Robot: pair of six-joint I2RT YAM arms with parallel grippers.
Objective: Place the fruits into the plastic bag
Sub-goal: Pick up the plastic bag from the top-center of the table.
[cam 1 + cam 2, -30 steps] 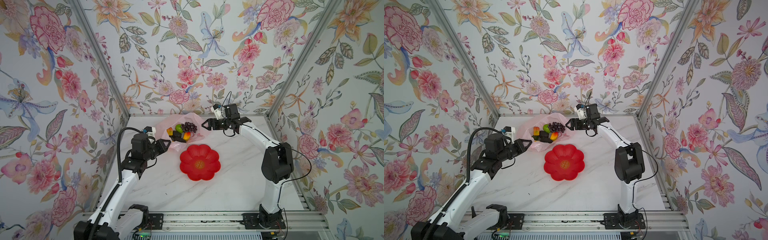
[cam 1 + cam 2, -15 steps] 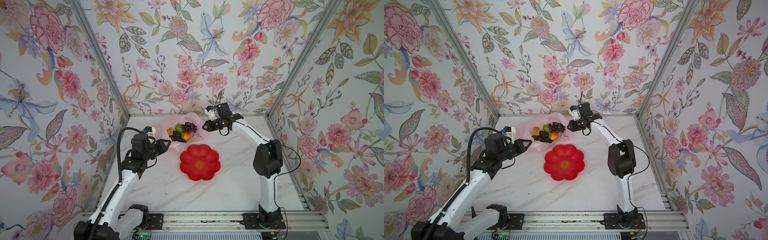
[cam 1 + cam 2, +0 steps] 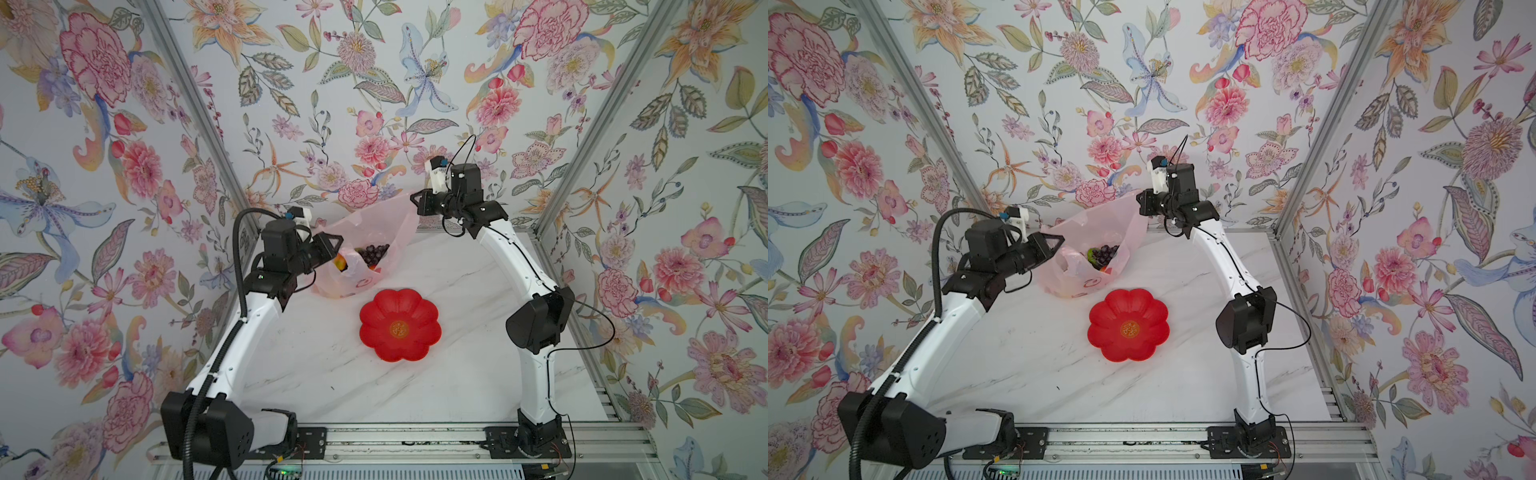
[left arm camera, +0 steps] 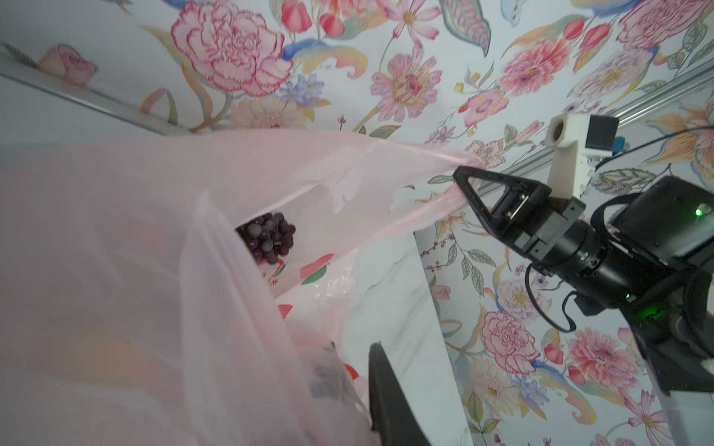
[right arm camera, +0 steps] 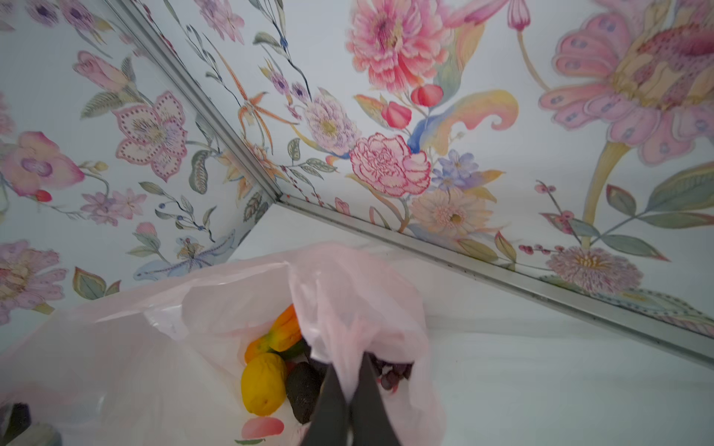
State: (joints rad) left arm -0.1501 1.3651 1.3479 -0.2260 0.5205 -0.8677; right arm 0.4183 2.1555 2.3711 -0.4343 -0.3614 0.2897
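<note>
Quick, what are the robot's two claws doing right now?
Left gripper: part open, holding one side of the pink plastic bag up.
Right gripper: closed, pinching the plastic bag's handle.

Centre of red plate (image 3: 376,316): gold double-happiness sign (image 3: 399,329); plastic bag (image 4: 116,231): red-green print (image 4: 315,270), lettering unreadable.

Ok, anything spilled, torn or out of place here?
Nothing stands out. The fruits lie inside the bag, which the right gripper and left gripper hold up by opposite edges. No tear shows. The plate sits flat on the table with nothing on it.
</note>
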